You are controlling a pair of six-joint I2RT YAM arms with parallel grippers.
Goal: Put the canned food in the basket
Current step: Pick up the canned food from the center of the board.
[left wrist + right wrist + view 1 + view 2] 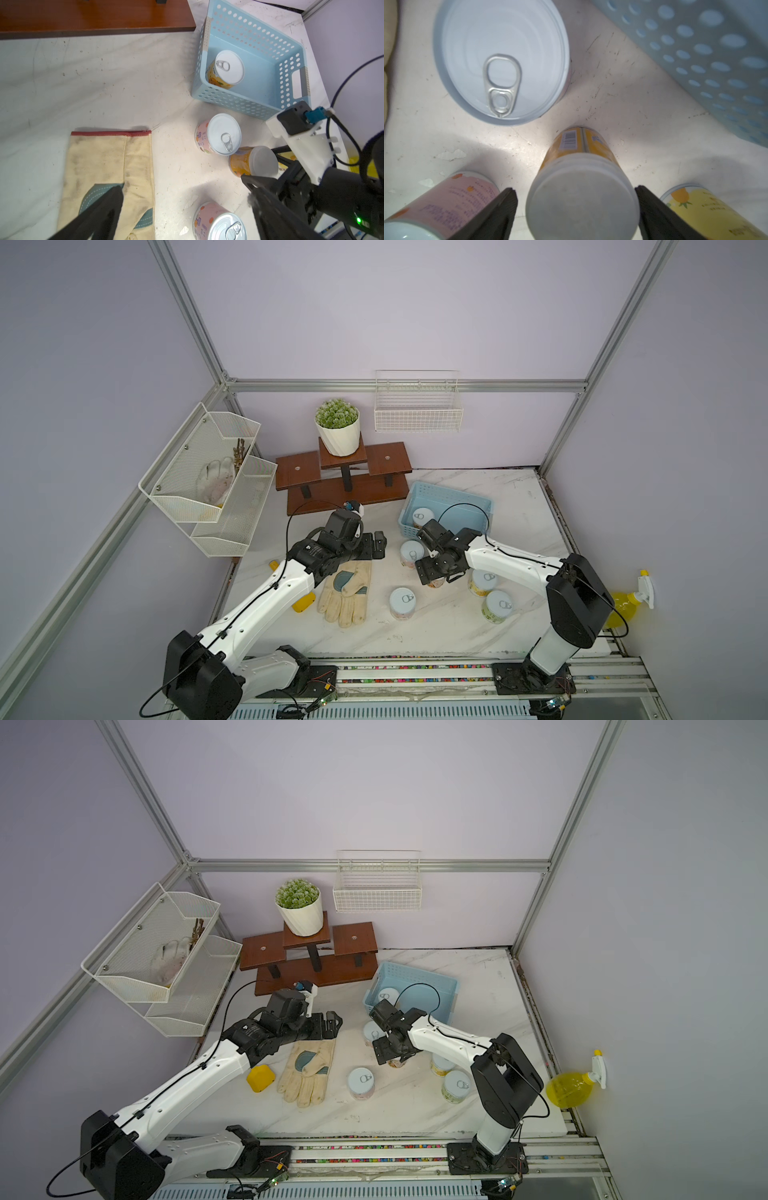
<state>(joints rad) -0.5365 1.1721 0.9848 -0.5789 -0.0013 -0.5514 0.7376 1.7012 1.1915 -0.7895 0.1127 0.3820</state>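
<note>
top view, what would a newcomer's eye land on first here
Probably the right gripper, its open jaws either side of the white-topped can amid other cans standing on the marble table. Next the light blue basket towards the back, with only one can in it. The soiled work glove lying flat left of the cans also stands out.
</note>
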